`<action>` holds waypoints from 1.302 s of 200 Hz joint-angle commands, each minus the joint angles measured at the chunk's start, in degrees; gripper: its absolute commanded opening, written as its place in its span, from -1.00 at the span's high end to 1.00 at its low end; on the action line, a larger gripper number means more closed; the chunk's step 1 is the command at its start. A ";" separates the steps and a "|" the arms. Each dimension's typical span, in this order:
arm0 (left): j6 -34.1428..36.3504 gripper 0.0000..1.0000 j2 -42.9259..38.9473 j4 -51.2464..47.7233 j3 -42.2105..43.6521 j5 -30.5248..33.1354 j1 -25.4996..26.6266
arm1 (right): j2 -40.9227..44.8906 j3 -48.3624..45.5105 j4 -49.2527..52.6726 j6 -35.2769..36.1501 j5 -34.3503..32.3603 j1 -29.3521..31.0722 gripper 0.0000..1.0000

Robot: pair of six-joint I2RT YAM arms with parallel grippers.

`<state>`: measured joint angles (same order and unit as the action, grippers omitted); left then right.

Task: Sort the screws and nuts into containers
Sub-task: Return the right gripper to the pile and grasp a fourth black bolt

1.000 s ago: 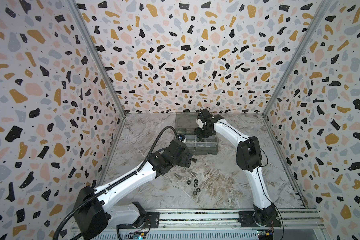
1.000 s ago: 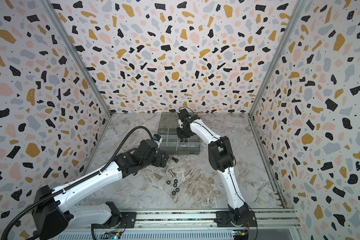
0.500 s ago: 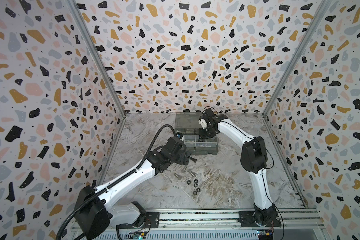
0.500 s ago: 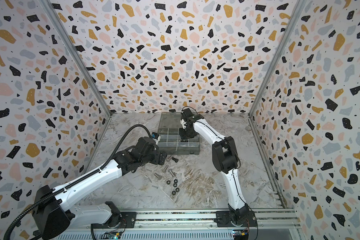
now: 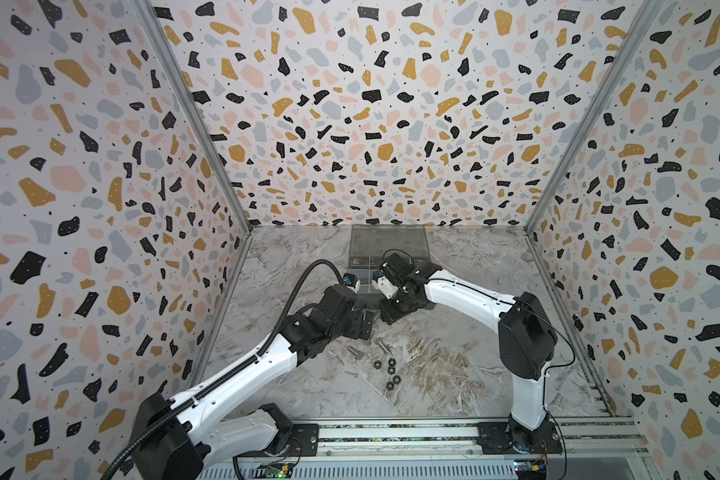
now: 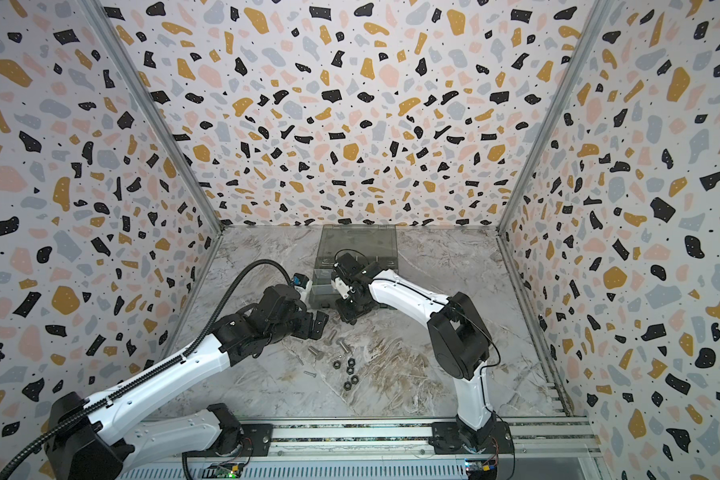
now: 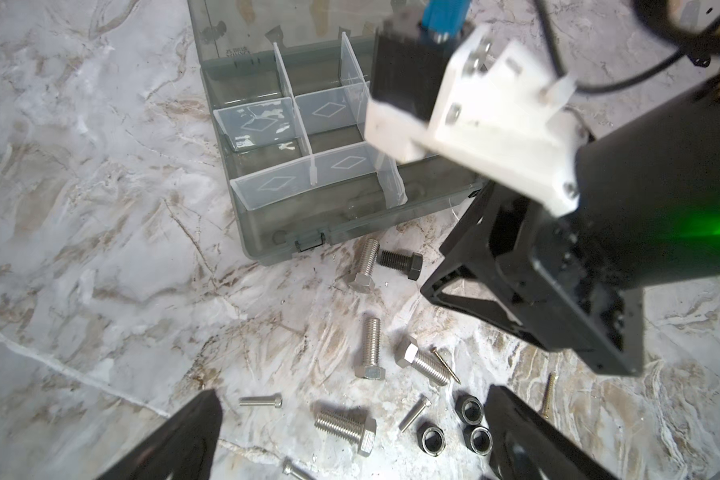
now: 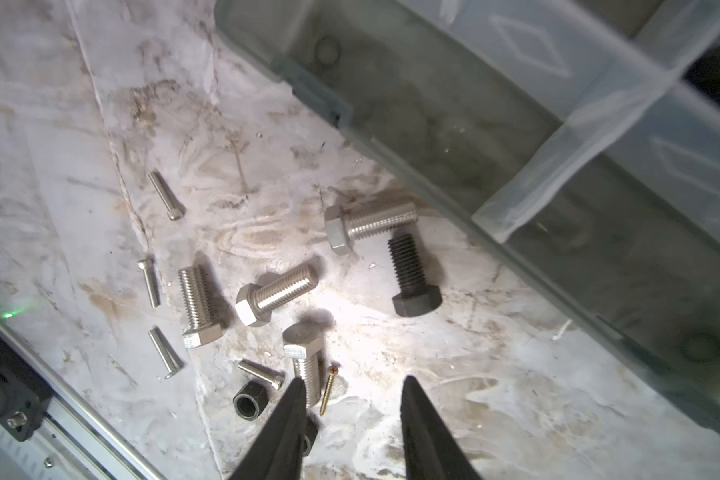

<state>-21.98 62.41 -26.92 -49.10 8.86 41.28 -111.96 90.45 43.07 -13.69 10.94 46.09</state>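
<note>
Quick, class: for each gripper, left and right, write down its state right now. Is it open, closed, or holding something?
Left gripper: open wide, holding nothing.
Right gripper: open, nothing between its fingers.

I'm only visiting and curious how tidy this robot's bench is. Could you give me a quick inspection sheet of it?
Surface: grey marble-patterned tabletop, stained.
Job's things: silver hex-head bolts, one black hex-head bolt, thin silver screws and black hexagonal nuts lie loose in front of the smoky-grey plastic organiser box, lid open. One visible compartment holds dark parts; the others look empty.
Clutter: nothing seen.
Grippers: left gripper wide open above the loose parts, empty. Right gripper open, empty, near the box front.
Cables: black ribbed hose arcs over the left arm, clear of the parts.
Surroundings: terrazzo-patterned walls on three sides. Metal rail at the front.
</note>
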 commanded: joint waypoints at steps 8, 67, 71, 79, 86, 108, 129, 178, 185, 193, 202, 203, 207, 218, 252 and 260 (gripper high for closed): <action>-3.26 -0.99 -4.52 -0.57 2.22 0.53 -0.28 | 0.03 -0.87 -2.46 -0.49 -1.26 0.41 0.17; -6.19 -1.00 -10.41 -3.15 4.52 2.72 -0.23 | -2.34 -3.49 -4.57 0.89 -4.08 -0.15 0.10; -6.34 -1.00 -10.54 -3.30 4.54 2.68 -0.28 | -2.66 -3.69 -4.84 0.98 -3.82 -0.27 0.10; -6.60 -1.00 -10.91 -3.33 4.71 2.69 -0.24 | -3.25 -4.05 -5.62 0.95 -3.52 -0.38 0.10; -6.83 -1.00 -11.08 -3.39 4.85 2.80 -0.24 | -3.67 -4.31 -6.23 0.79 -3.30 -0.55 0.10; -7.11 -1.00 -11.48 -3.41 4.89 3.07 -0.23 | -4.84 -4.41 -7.38 0.71 -2.95 -1.05 0.10; -7.20 -1.00 -11.35 -3.41 4.59 3.34 -0.25 | -5.54 -4.26 -8.00 1.02 -2.47 -1.84 0.10; -7.10 -0.99 -10.08 -2.82 4.01 3.53 -0.23 | -7.10 -2.57 -8.09 1.22 -0.58 -3.15 0.11; -7.01 -1.00 -9.81 -2.76 3.93 3.57 -0.28 | -7.26 -2.35 -8.00 1.30 -0.44 -3.19 0.12; -6.94 -1.00 -9.54 -2.64 3.88 3.50 -0.29 | -7.47 -2.22 -8.00 1.32 -0.31 -3.19 0.12; -6.85 -1.00 -9.27 -2.42 3.84 3.43 -0.24 | -7.67 -2.00 -8.00 1.38 0.05 -3.18 0.12; -6.85 -1.00 -9.21 -2.43 3.79 3.44 -0.28 | -7.62 -1.98 -8.00 1.43 0.09 -3.19 0.12; -6.77 -1.00 -9.10 -2.31 3.75 3.39 -0.24 | -7.73 -1.90 -8.00 1.39 0.25 -3.22 0.12; -6.70 -1.00 -8.74 -2.13 3.66 3.30 -0.28 | -7.90 -1.76 -7.98 1.55 0.69 -3.23 0.11; -6.30 -1.00 -7.89 -1.49 3.49 3.25 -0.24 | -8.60 -0.68 -7.70 1.58 1.64 -3.28 0.16; -6.07 -1.00 -7.73 -1.46 3.40 3.21 -0.25 | -8.79 -0.39 -7.49 1.57 1.67 -3.25 0.24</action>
<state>-28.73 54.37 -29.93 -44.71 11.57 41.25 -120.05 87.88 34.13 -12.64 11.44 42.81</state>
